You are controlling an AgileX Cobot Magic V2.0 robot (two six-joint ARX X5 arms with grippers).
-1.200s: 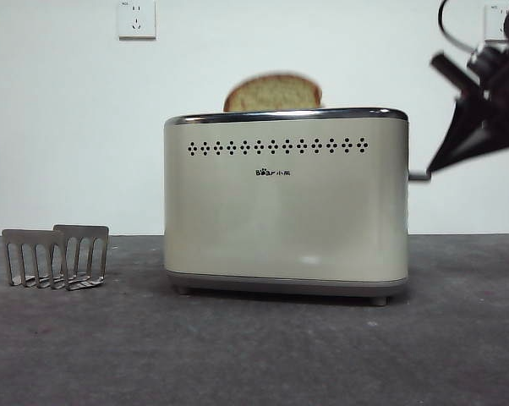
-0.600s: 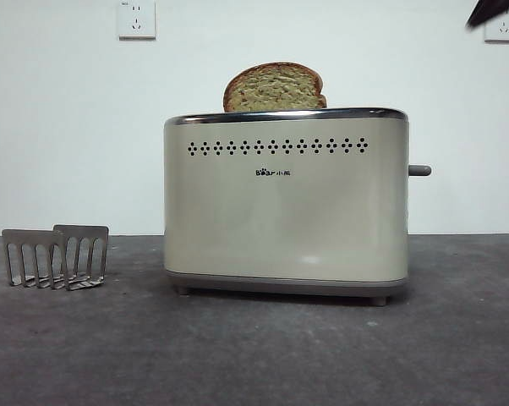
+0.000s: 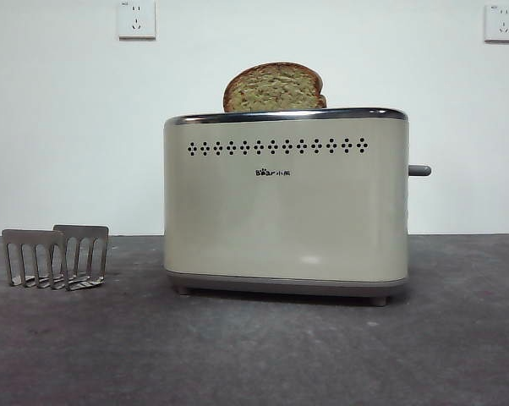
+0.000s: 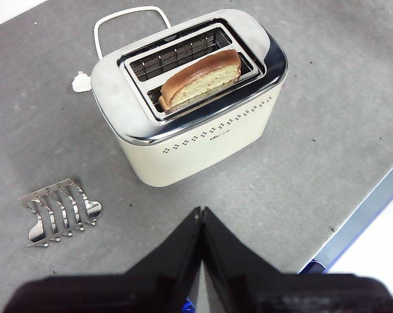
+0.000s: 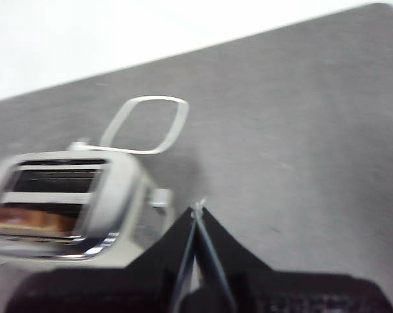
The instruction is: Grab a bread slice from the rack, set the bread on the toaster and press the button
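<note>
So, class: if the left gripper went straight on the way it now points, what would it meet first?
Probably the toaster, about its cream side; the left gripper, shut, points straight at it, though depth is uncertain.

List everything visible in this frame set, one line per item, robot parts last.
toaster: 1, cream with chrome top rim and grey base, mid-table.
slice of bread: 1, brown, standing in the toaster's slot, top sticking out.
button: 1, grey, on the toaster's narrow end.
rack: 1, grey metal, on the table apart from the toaster, no bread in it.
power cord: 1, white, looped behind the toaster.
wall sockets: 2, white, on the wall.
table: 1, dark grey.
left gripper: black, shut, high above the table.
right gripper: black, shut, above the button end.
</note>
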